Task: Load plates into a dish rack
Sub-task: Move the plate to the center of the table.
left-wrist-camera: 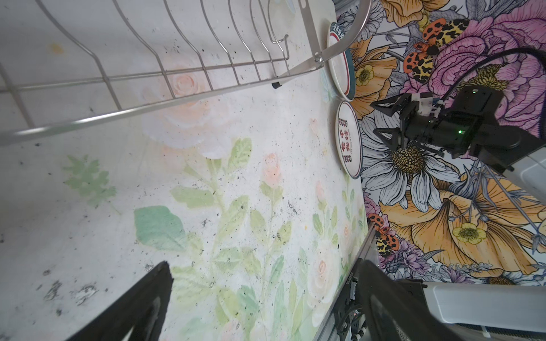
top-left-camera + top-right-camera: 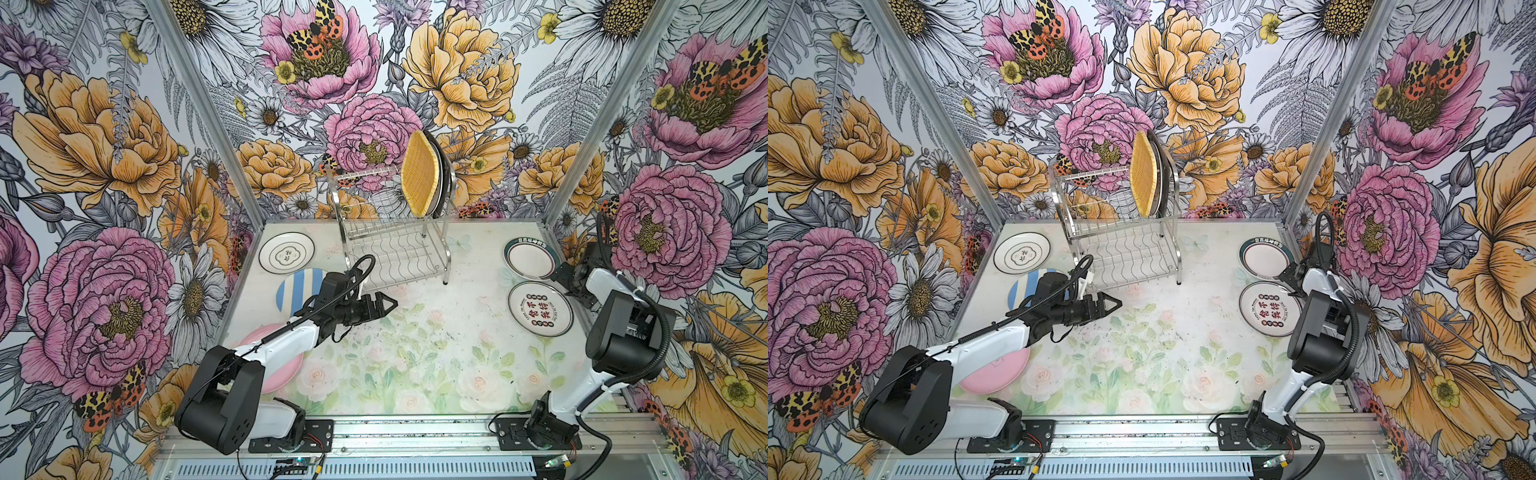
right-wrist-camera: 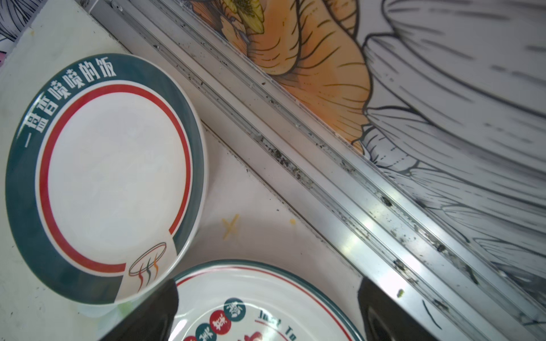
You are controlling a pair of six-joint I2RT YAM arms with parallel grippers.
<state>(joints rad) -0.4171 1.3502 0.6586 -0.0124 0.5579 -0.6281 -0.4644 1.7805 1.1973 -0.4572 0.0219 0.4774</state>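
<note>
Both tools gape empty; the left tool (image 2: 388, 303) hovers near the rack (image 2: 395, 249), the right tool (image 1: 384, 118) over the far rim of the lettered plate (image 2: 540, 313), flat at the right edge of the worktop (image 2: 415, 353); we fear a shallow pinch slips there and shoves it into the green-rimmed plate (image 2: 530, 259) just beyond.

Lab robot cell: aluminium frame posts (image 2: 203, 108) hold floral wall panels (image 2: 83, 166); left arm (image 2: 286, 345) and right arm (image 2: 582, 390) bolt to a slotted rail (image 2: 415, 434) at the table's (image 2: 415, 340) near edge.
</note>
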